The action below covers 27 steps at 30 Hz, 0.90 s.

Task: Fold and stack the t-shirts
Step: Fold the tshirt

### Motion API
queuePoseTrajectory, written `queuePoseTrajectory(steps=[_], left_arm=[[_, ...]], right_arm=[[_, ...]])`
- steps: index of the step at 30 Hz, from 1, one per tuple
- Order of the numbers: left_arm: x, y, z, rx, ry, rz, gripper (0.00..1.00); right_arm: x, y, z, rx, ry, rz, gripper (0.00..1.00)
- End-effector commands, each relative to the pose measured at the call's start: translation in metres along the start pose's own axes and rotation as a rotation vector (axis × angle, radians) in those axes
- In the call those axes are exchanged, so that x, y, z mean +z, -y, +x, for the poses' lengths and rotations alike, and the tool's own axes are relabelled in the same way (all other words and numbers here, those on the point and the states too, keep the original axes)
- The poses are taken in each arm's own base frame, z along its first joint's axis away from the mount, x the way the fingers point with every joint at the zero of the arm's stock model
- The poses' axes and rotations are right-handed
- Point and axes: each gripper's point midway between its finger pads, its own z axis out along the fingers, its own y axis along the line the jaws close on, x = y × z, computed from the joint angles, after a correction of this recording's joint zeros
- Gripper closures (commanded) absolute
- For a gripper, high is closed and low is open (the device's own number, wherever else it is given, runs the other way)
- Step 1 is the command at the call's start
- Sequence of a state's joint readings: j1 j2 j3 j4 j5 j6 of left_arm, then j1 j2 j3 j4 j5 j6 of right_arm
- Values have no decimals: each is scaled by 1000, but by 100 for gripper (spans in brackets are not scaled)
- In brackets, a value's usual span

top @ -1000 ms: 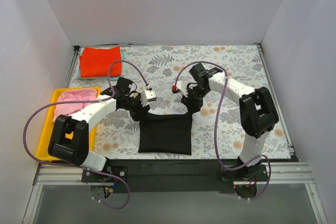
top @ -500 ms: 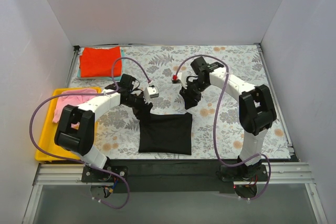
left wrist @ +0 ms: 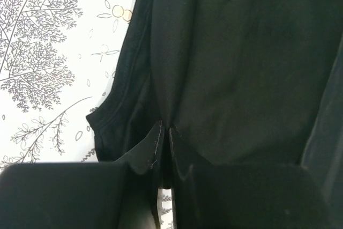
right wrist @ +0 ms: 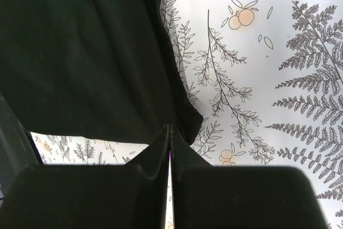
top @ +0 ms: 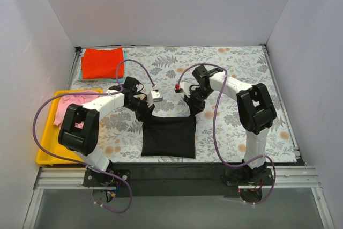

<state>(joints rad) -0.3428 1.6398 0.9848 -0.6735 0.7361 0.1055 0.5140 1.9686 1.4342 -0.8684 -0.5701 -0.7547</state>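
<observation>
The black t-shirt [top: 168, 138] lies folded into a rough square on the floral cloth near the table's front. My left gripper [top: 146, 112] is shut on its far left corner; the left wrist view shows the jaws pinching black cloth [left wrist: 236, 52] at their tips [left wrist: 165, 130]. My right gripper [top: 193, 110] is shut on the far right corner, its tips [right wrist: 170, 128] meeting the shirt's edge [right wrist: 80, 52]. The red-orange t-shirt [top: 102, 63] lies folded at the far left on the teal one [top: 125, 57]. The pink t-shirt [top: 69, 104] lies in the tray.
The yellow tray [top: 45, 151] stands at the left edge. The grey-and-orange floral table cloth [top: 241, 73] covers the table. White walls close in the back and both sides. Purple cables loop off both arms.
Both grippers have just closed on the black shirt's far corners. Both arms have swung in towards the middle, and the shirt's far edge has shifted slightly.
</observation>
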Motion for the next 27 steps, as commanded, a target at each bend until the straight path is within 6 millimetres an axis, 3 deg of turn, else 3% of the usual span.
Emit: queuePoseTrajectory(steps=[1,8,10,11,13,22,27], left_arm=[[-23,12,-34,81,84,-6,100],[-44,22,-43,134,81,-37,100],[-40,23,-37,130,71,-26,100],[-38,22,-37,131,75,-25,100],[-35,21,-36,120,75,-15,100],[-28,17,-31,125,68,-8,100],[-26,14,-30,128,65,-10,100]], right_arm=[[-16,-9,-8,-34,13,21,99],[-42,-21,-19,-70,35,62,96],[-39,-24,-19,-63,38,35,76],[-37,-26,-19,-63,41,21,58],[-32,-25,-21,-53,43,5,46],[-10,0,-18,-58,-2,13,38],[0,-1,-10,-52,-22,-17,46]])
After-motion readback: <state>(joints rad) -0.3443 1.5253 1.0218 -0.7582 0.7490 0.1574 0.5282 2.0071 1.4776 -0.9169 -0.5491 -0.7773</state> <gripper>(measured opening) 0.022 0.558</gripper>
